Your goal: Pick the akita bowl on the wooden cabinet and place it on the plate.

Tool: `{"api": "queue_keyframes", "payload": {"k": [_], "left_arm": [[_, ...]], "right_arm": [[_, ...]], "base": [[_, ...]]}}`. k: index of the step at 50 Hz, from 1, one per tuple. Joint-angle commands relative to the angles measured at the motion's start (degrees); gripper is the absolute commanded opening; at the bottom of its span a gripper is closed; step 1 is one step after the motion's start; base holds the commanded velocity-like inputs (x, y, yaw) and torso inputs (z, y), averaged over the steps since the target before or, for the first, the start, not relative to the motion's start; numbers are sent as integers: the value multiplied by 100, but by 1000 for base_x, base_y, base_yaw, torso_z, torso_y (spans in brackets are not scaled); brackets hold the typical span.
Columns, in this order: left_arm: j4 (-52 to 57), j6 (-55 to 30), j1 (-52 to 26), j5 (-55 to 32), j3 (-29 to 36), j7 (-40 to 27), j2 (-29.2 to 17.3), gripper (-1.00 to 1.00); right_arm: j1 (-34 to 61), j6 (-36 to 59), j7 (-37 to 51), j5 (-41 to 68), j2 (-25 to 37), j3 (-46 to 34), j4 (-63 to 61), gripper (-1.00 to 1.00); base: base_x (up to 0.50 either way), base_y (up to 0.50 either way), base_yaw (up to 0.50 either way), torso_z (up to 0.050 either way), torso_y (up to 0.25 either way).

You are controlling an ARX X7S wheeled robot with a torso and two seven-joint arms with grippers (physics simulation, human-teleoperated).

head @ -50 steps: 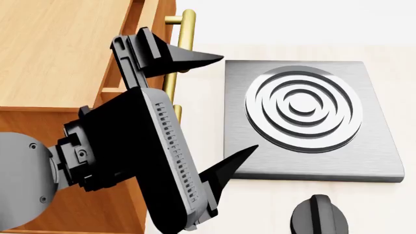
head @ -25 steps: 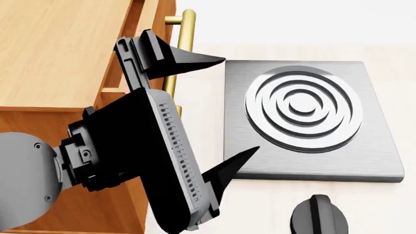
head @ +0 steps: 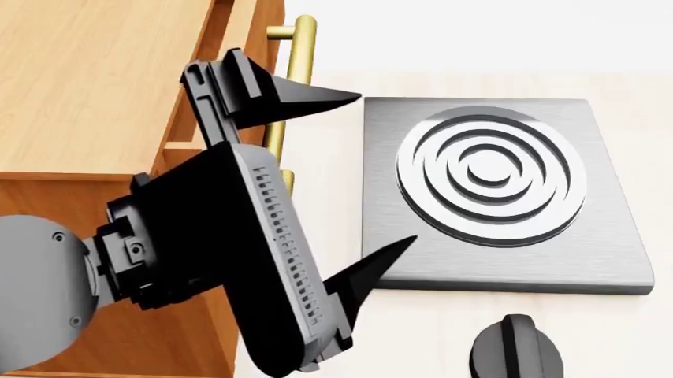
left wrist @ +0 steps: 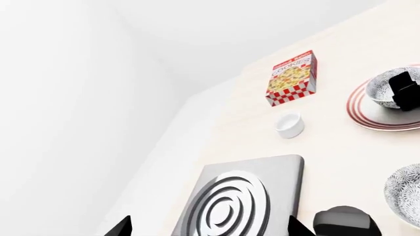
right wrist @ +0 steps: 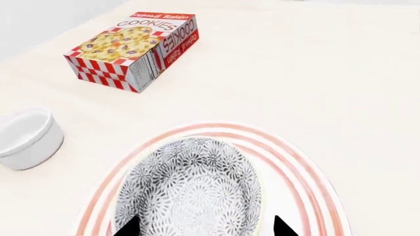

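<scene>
- So the small round white akita bowl with the dense blue-grey leaf pattern [right wrist: 190, 189] is already sitting inside the round white plate with red concentric rings [right wrist: 302, 172], a bit left of centre as far as the right wrist view shows
- The right gripper [right wrist: 203, 228] hangs right over it, only the 2 dark fingertips [right wrist: 128, 227] peek in on either side of the bowl's right rim, spread apart and apparently not touching, so I'd call the jaws apart and the bowl let go
- Step in hand looks like the release and retreat: I'd lift straight up so neither tip clips the rim, a glazed bowl on a glazed plate will probably skate if nudged sideways
- The left gripper [head: 315, 177] is in front of the orange-brown wooden cabinet [head: 84, 94] with its 2 pointed black fingers wide apart, holding nothing, best left parked
- Textures: the brass bar handle [head: 298, 55] is a smooth cylinder, the grey square brushed-metal stove [head: 505, 197] has raised ring burners and a black knob [head: 515, 346]
- Also on the pale tabletop [right wrist: 315, 69]: a red-checked cardboard cookies box [right wrist: 135, 49] lying flat, a plain white cup [right wrist: 26, 137], and a 2nd look-alike patterned bowl [left wrist: 406, 191] off the plate
</scene>
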Motion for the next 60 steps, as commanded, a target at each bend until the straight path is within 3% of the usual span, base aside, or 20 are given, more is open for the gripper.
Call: {"api": "queue_keyframes", "payload": {"k": [1,24,60], "left_arm": [[49,-22,-7,-30,-32,-33,-34,100],[94,-98,-81,-71,-75,-47,-20,100],[150,-97,-61,-85,-132,-75,-82,100]], "right_arm": [[-449,4,246,121,280,312,-754,100],[-1180,-32,579,257,665,1008,-1818,100],[-807,500,1472,596,1901,1569,-4042,100]], "base": [[0,0,0,0,0],[0,0,0,0,0],[0,0,0,0,0]]}}
